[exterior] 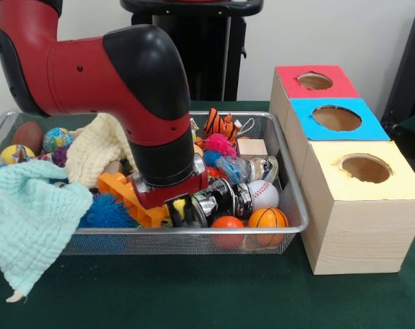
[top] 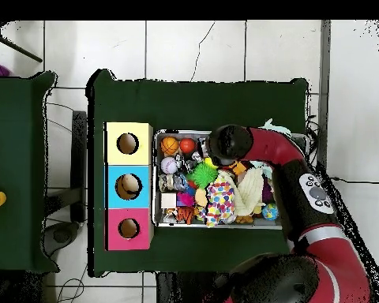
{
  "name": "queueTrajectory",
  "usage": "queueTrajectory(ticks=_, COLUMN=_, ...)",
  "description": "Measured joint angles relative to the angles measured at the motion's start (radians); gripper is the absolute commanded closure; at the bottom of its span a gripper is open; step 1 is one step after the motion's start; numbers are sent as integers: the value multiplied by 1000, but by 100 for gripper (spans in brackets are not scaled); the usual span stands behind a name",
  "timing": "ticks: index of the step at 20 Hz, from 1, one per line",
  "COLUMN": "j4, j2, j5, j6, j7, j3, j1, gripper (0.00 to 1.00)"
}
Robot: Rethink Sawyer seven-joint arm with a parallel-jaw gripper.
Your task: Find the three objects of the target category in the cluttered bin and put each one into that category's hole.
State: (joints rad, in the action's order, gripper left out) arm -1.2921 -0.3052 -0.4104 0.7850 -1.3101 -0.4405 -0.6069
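Note:
A wire mesh bin point(exterior: 293, 205) holds a heap of toys. At its front right lie a basketball point(exterior: 269, 218), a plain orange ball point(exterior: 227, 224) and a baseball point(exterior: 263, 192). My gripper point(exterior: 184, 207) reaches down into the clutter at the bin's front middle, beside an orange plastic toy point(exterior: 127, 194) and shiny metal parts point(exterior: 224, 199). Its tip is buried among the objects. In the overhead view the arm's wrist point(top: 229, 143) covers the gripper, next to the orange ball point(top: 187, 145) and basketball point(top: 170, 145). Three boxes with holes stand beside the bin: red point(exterior: 330, 87), blue point(exterior: 363, 127), yellow point(exterior: 392, 181).
A mint cloth point(exterior: 29, 219) hangs over the bin's front left rim, and a cream cloth point(exterior: 97, 147) lies behind it. Also inside are a blue spiky ball point(exterior: 105, 211), a pink spiky ball point(exterior: 219, 144), a tiger plush point(exterior: 221, 125) and a wooden cube point(exterior: 252, 147).

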Motion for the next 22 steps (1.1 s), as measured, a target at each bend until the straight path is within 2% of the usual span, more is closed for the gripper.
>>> queueTrajectory(ticks=9, j4=-9, j2=7, j5=0, j6=-12, j7=0, j3=-24, j1=-25, gripper=100)
queueTrajectory(ticks=22, j4=-13, j2=4, j5=0, j6=-12, j7=0, j3=-24, j1=-25, gripper=100)
